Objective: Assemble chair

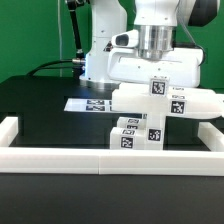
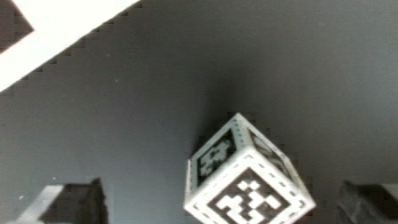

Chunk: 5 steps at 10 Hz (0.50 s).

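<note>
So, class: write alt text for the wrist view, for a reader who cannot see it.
A white chair part with black-and-white square tags on its faces stands on a black table, seen from above between the open end effector's two dark fingers. A white strip crosses one corner of the picture.

The arm reaches straight down, its gripper (image 2: 214,200) spread wide apart, holding nothing.

A black table (image 1: 40,105) carries the white chair parts (image 1: 140,125), clustered near its middle beside the low white border wall (image 1: 100,157). The marker board (image 1: 88,103) lies flat farther back.
</note>
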### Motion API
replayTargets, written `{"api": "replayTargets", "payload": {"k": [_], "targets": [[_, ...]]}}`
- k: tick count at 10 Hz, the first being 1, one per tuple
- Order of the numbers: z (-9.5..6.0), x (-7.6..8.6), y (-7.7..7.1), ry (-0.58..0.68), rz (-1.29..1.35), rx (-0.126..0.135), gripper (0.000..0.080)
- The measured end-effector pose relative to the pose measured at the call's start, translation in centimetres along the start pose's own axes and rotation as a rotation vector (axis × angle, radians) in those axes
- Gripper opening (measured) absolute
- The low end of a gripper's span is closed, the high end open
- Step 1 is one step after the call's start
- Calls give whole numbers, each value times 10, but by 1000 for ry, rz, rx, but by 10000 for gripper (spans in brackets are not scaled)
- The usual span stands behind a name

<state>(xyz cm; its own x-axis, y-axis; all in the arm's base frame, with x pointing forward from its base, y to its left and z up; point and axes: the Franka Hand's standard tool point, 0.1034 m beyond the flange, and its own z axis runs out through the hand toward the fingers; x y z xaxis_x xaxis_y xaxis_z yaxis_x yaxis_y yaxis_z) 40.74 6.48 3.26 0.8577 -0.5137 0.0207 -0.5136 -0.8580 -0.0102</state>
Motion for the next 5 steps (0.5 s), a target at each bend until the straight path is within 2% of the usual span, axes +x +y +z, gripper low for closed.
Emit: {"api": "replayTargets", "payload": {"k": [5], "targets": [[5, -1, 5, -6, 3, -13, 648]]}}
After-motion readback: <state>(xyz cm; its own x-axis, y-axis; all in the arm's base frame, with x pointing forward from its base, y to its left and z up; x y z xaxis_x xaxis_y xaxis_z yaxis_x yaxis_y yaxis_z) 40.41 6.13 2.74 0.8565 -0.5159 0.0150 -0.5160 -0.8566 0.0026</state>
